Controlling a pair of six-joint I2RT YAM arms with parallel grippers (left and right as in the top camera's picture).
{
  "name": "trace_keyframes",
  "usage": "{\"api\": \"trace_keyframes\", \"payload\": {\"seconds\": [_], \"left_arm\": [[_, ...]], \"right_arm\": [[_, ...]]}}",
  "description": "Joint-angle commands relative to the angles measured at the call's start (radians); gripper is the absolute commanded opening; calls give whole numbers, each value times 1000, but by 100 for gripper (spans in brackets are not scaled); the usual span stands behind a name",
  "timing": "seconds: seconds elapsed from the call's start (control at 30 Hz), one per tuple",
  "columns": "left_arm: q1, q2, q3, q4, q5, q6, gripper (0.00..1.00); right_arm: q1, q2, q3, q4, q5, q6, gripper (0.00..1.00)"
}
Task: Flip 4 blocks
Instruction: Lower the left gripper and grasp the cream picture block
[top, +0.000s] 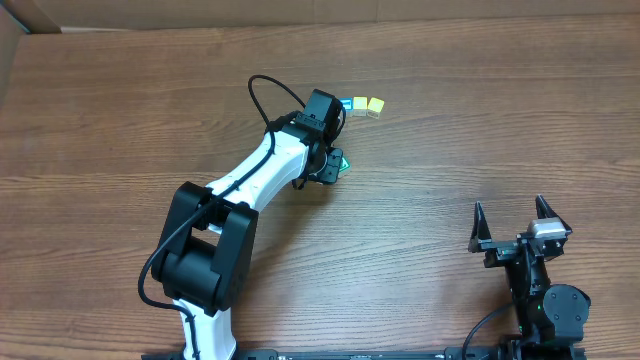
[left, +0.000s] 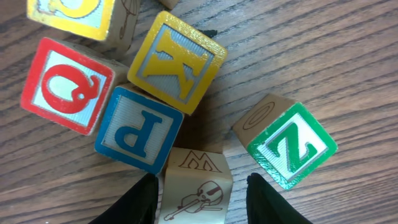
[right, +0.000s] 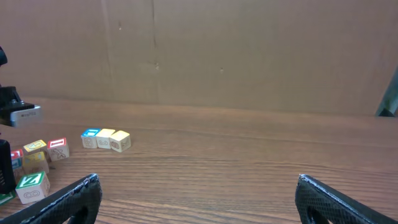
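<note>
Left gripper (left: 200, 182) jaws apart, straddling the cream block (left: 194, 194) — blue P block (left: 138, 129) crowds its left corner, green Z block (left: 291, 144) just right. Right gripper (top: 510, 206) gapes wide, well apart.

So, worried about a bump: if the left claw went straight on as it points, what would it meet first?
The left claw would likely meet the pale cream block between its fingers first; the blue P block sits just beyond, though depth is unclear.
</note>
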Motion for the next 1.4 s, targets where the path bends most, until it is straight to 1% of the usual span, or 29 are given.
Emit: {"api": "trace_keyframes", "payload": {"seconds": [0.0, 0.07, 0.2, 0.43, 0.57, 0.7, 0.83, 0.9, 1.03, 1.13, 1.17, 1.2, 1.27, 1.37], "left_arm": [[-5, 29, -12, -3, -21, 19, 40], [-5, 37, -12, -3, -20, 19, 39], [-5, 41, -12, -2, -20, 15, 31], [-5, 40, -11, -23, -23, 14, 32], [-5, 40, 10, -101, -21, -20, 30], [-5, 39, 43, -175, -7, -30, 29], [-5, 35, 55, -213, -5, -30, 33], [-5, 35, 55, -204, -20, -30, 37], [-4, 35, 55, -157, -27, -31, 48], [-4, 35, 55, -125, -27, -31, 51], [-4, 35, 55, -121, -27, -31, 50], [-4, 35, 55, -118, -27, -31, 45], [-4, 35, 55, -119, -27, -31, 33], [-4, 35, 55, -127, -26, -30, 33]], "right_arm": [[7, -8, -11, 5, -6, -5, 100], [7, -8, -11, 5, -6, -5, 100], [7, -8, -11, 5, -6, -5, 100], [7, -8, -11, 5, -6, -5, 100], [7, -8, -11, 5, -5, -5, 100], [7, -8, -11, 5, -6, -5, 100], [7, -8, -11, 5, -6, -5, 100], [7, -8, -11, 5, -6, -5, 100], [7, -8, -11, 5, -6, -5, 100], [7, -8, -11, 5, -5, -5, 100], [7, -8, -11, 5, -6, -5, 100], [7, -8, -11, 5, -5, -5, 100], [7, -8, -11, 5, -6, -5, 100], [7, -8, -11, 5, -6, -5, 100]]}}
